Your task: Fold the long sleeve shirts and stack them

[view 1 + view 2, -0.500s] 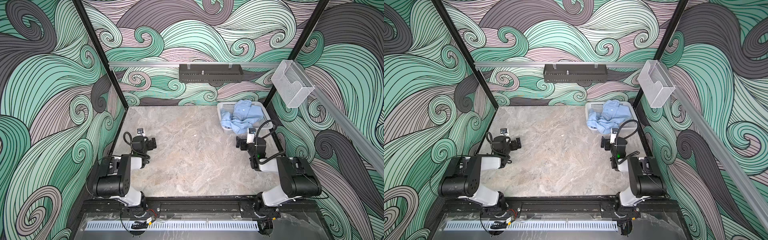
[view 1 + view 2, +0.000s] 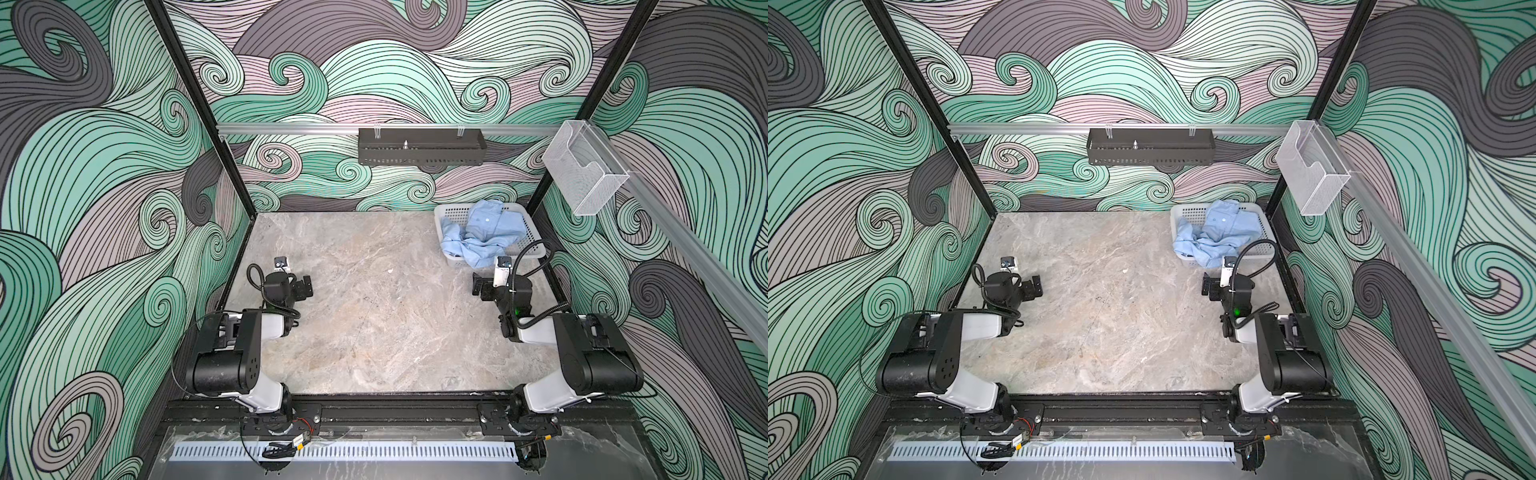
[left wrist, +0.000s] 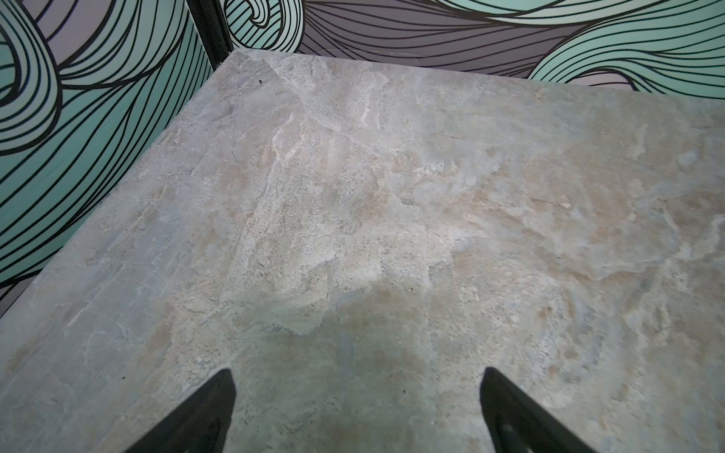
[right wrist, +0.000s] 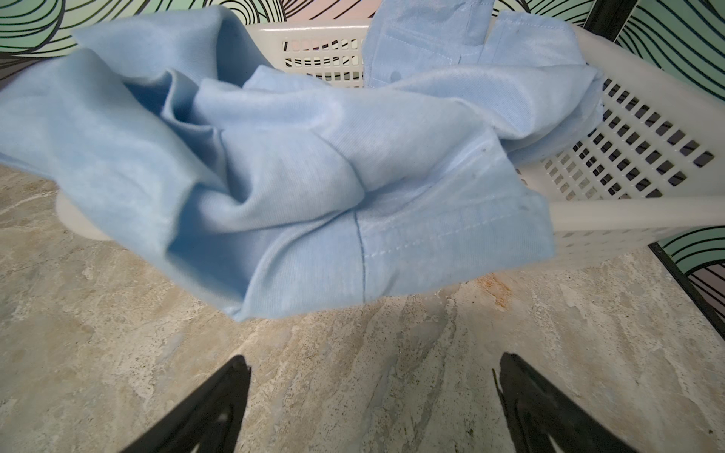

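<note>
Snagging threatens: the light blue button-up shirt (image 4: 314, 176) fills the perforated basket (image 4: 627, 213) just ahead of the gaping, empty right gripper (image 4: 372, 359); the left gripper (image 3: 355, 372) gapes empty too. Tugging its hem could drag the basket.

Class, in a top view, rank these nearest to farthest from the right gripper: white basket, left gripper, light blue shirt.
1. light blue shirt, draped over the near rim.
2. white basket, far right corner.
3. left gripper, far across on the left.

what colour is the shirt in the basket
Plain light blue. The shirt shows best in the right wrist view, spilling over the white basket rim.
</note>
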